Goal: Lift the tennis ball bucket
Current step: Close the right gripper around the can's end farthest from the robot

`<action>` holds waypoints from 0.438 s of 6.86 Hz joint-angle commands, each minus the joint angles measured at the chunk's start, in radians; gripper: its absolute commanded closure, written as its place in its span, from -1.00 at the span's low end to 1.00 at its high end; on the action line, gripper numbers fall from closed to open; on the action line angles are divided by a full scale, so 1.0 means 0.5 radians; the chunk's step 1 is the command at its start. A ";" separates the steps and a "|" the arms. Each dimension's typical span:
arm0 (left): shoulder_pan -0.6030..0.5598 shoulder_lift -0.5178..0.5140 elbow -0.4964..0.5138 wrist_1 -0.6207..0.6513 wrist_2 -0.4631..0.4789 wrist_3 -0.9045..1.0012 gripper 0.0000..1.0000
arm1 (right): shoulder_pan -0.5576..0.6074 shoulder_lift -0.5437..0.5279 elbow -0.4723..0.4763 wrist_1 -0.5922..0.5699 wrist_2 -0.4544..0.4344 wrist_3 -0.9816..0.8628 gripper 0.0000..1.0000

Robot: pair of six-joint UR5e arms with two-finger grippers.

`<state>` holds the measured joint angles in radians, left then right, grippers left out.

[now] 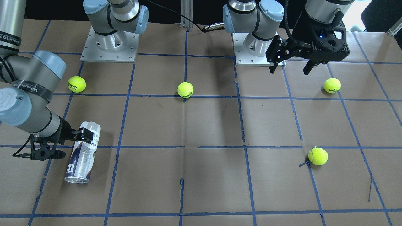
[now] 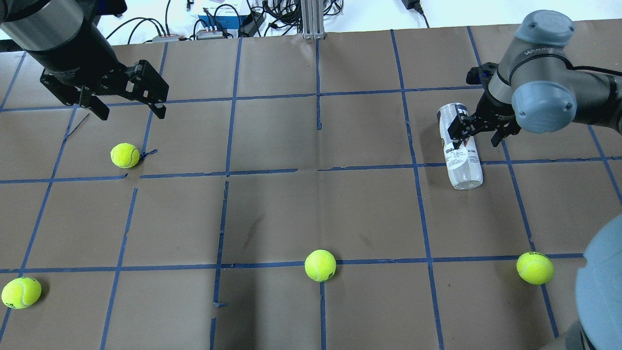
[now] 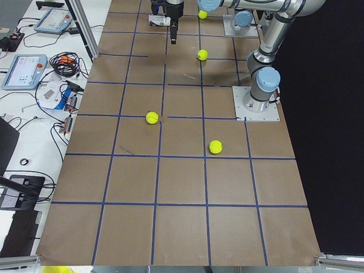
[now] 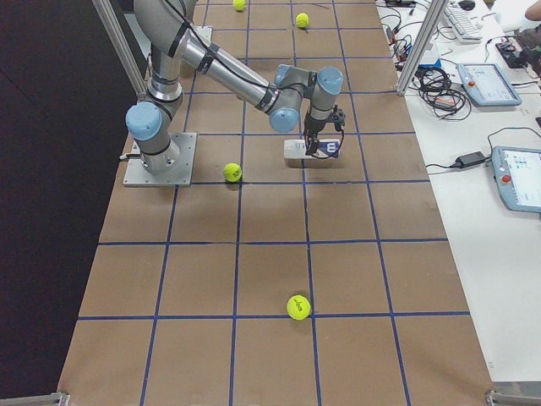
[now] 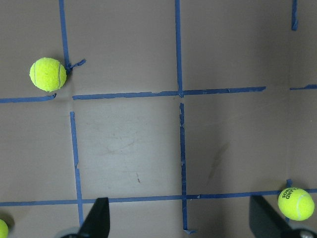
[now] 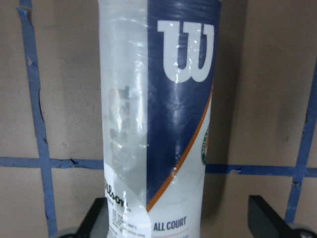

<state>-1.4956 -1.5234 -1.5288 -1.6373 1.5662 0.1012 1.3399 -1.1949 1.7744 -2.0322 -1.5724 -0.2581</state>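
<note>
R hand [image 2: 475, 142] wide above tennis ball bucket [image 2: 462, 167], gap one side

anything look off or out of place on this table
The tennis ball bucket lies on its side instead of upright, just below the open right gripper. Four tennis balls sit scattered loose across the table. The blue tape lines are torn in spots.

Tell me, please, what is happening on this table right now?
The right gripper is open above the clear plastic tennis ball can with a white and navy label, which lies on its side on the brown paper-covered table, not yet lifted. The open left gripper hangs empty elsewhere. Four yellow-green tennis balls lie scattered.
</note>
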 commanded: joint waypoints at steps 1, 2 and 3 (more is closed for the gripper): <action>0.000 0.000 -0.001 0.001 0.000 0.003 -1.00 | -0.001 0.076 -0.005 -0.071 0.055 0.065 -1.00; 0.000 0.000 -0.001 -0.002 0.000 0.000 -1.00 | -0.001 0.101 -0.005 -0.083 0.074 0.074 -1.00; 0.000 0.000 0.002 0.001 0.000 0.003 -1.00 | 0.002 0.128 -0.005 -0.105 0.107 0.081 -1.00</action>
<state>-1.4954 -1.5233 -1.5291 -1.6375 1.5662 0.1019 1.3394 -1.1478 1.7719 -2.0718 -1.5373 -0.2235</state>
